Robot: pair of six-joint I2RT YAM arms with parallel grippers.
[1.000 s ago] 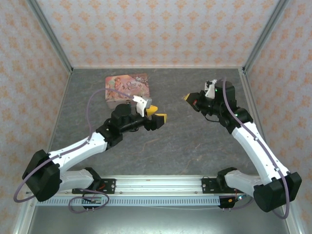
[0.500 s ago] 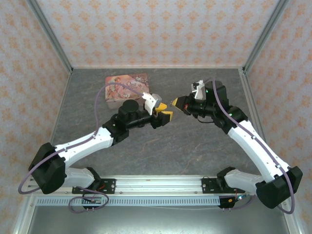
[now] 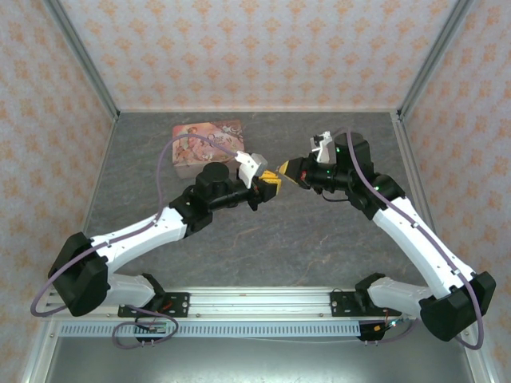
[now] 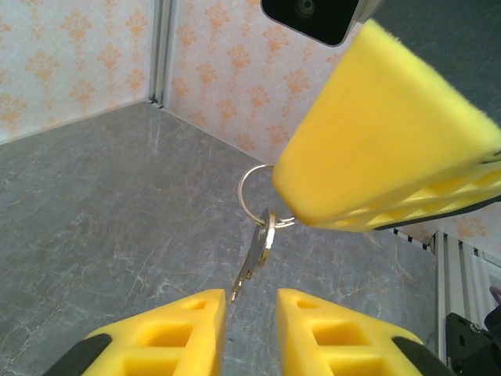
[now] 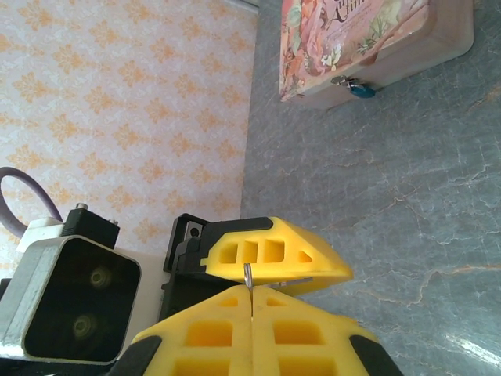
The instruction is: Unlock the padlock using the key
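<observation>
Right hand [image 3: 283, 170] has swung in over the last second and now meets the left hand [image 3: 269, 183] in mid-air above the middle of the tabletop [image 3: 319, 239]; a second ago the two were a short way apart. Its fingers are pinched shut on the key ring [image 4: 252, 190], and the key [image 4: 254, 254] dangles tip-down just over the left hand's parted, empty fingers. That looks like a handover, or a fresh grip on the key itself. Both forearms reach inward, hands nose to nose. The padlock [image 5: 362, 88] hangs on the front of the pink tin box [image 5: 376, 35], beyond the left hand and not yet touched.
</observation>
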